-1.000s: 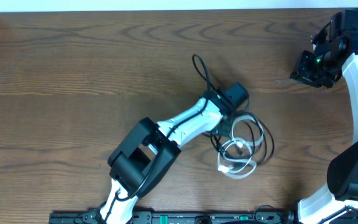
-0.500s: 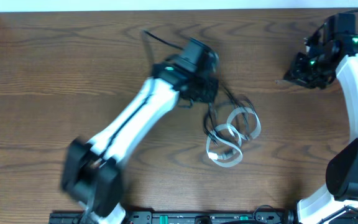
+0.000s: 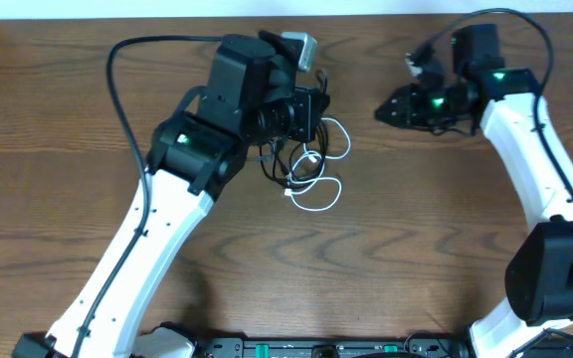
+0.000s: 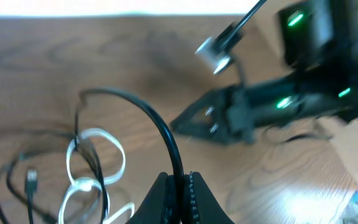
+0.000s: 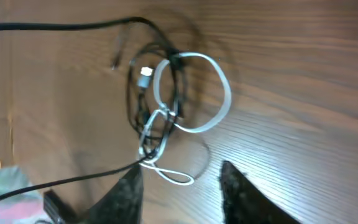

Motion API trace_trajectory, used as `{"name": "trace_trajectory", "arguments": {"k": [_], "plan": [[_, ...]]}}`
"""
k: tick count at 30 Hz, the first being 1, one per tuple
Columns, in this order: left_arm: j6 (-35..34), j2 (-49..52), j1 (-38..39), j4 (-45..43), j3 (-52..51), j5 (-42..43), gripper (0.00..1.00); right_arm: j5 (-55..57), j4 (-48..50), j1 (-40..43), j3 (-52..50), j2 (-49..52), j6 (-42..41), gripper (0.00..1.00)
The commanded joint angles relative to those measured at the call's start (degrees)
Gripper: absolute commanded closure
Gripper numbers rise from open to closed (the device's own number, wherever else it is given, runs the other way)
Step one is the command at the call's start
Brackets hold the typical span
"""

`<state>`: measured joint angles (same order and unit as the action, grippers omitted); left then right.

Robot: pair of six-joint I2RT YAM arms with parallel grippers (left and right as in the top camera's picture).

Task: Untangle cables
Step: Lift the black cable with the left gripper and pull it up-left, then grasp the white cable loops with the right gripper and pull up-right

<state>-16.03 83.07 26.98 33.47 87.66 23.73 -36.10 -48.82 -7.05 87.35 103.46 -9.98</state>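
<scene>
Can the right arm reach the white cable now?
Probably yes: the right end effector is open, facing the white cable, with only bare table between; the left end effector holds a black cable.

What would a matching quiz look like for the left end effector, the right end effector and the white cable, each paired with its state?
Things:
1. left end effector
2. right end effector
3. white cable

States:
A. open, holding nothing
B. curled in loops
C. shut on black cable

Pairs: 1-C, 2-A, 3-B
</scene>
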Motion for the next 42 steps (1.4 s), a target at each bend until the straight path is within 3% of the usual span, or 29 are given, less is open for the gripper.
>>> {"name": "trace_trajectory", "arguments": {"k": [1, 8, 16, 24, 31, 36, 42], "plan": [[0.2, -4.6, -1.0, -3.3, 0.6, 0.7, 0.93, -2.4, 1.1, -2.1, -0.2, 0.1, 1.2, 0.56], [-4.7, -11.5, -6.3, -13.0, 0.6, 0.7, 0.92, 1.4, 2.8, -4.4, -0.2, 0.1, -3.3, 0.53], [-15.7, -15.8, -12.2, -25.4, 0.6, 0.7, 0.93, -0.7, 4.7, -5.3, -0.2, 0.1, -4.8, 0.52], [-15.8, -16.2, -12.2, -31.3, 0.6, 0.0, 0.93, 0.5, 4.6, -6.1, -0.2, 0.3, -4.9, 0.52], [-14.9, -16.9, -12.2, -36.2, 0.7, -14.3, 0.93, 3.0, 4.2, -8.2, -0.9, 1.7, -6.9, 0.55], [-9.9, -17.0, -12.2, -39.6, 0.8, -21.9, 0.93, 3.1, 2.4, -9.8, -1.2, 1.7, -0.9, 0.53], [-8.0, -16.9, -13.3, -39.1, 0.8, -23.1, 0.93, 3.2, -2.5, -11.3, -1.7, 1.8, 11.0, 0.44]]}}
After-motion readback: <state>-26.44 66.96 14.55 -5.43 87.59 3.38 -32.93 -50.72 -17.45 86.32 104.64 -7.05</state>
